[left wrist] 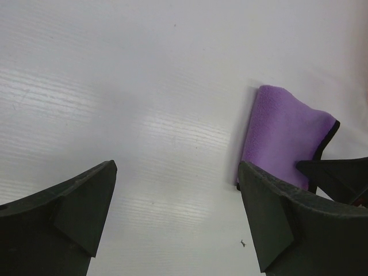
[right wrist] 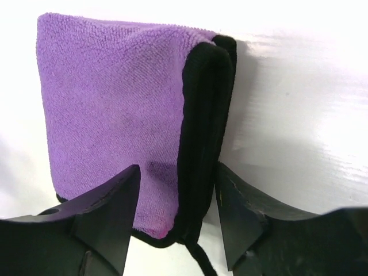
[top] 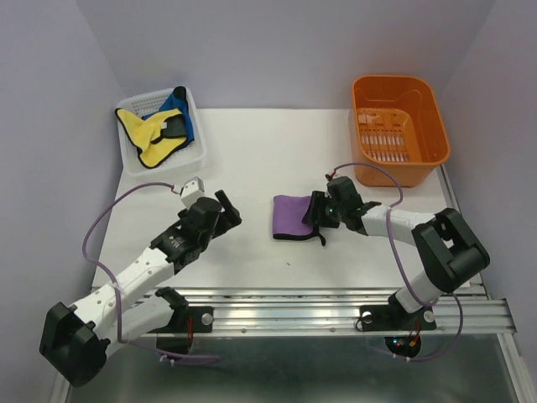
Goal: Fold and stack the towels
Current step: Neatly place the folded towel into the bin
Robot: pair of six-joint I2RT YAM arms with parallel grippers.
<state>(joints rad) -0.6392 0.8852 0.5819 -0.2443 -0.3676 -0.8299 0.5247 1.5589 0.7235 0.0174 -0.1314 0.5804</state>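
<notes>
The right arm reaches in low from its base, elbow bent high and forearm lying nearly level. The right gripper [right wrist: 175, 221] is set down on the purple towel [right wrist: 115, 103]. Its jaws are partly open and straddle the towel's dark folded edge: one finger [right wrist: 109, 213] rests on the purple face and the other is just beside the hem. No firm pinch shows. The rest of the folded towel stretches ahead of the fingertips, flat on the table [top: 252, 151].

The left arm stretches forward at a slant. The left gripper [left wrist: 178, 218] is spread wide and holds nothing above bare table. The purple towel is ahead and to its right, apart from it.

The yellow towel [top: 147, 134] and the blue towel [top: 180, 107] lie bunched in the basket [top: 200, 134], well beyond the left gripper. The bin [top: 394, 175] stands beyond the right gripper.
</notes>
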